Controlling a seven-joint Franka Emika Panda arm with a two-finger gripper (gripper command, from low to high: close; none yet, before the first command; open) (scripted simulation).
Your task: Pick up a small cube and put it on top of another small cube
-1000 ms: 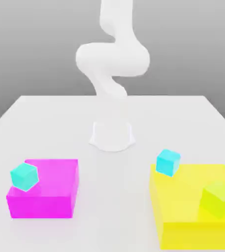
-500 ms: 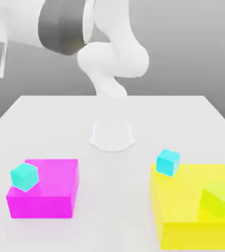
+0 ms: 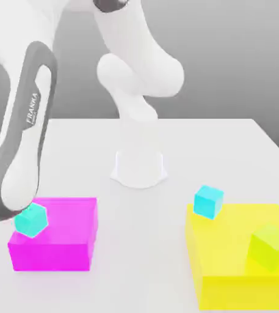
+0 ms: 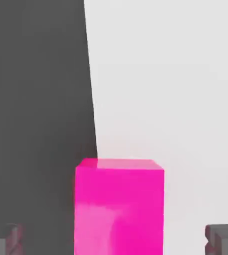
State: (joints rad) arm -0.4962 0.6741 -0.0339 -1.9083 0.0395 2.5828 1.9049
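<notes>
Smooth, plain-faced small cubes show in the exterior view: a teal cube [image 3: 31, 220] at the magenta block's [image 3: 56, 247] left end, a cyan cube [image 3: 208, 202] at the far left corner of the wide yellow block [image 3: 239, 244], and a lime cube [image 3: 271, 247] over its right part. The glossy white arm [image 3: 138, 49] ends in a grey-edged hand [image 3: 22, 134] that overlaps the teal cube's outline. In the hand view, the gripper's [image 4: 114, 240] fingers stand wide apart, a flat-sided pink block [image 4: 119, 209] showing between them; which cubes the task means, I cannot tell.
</notes>
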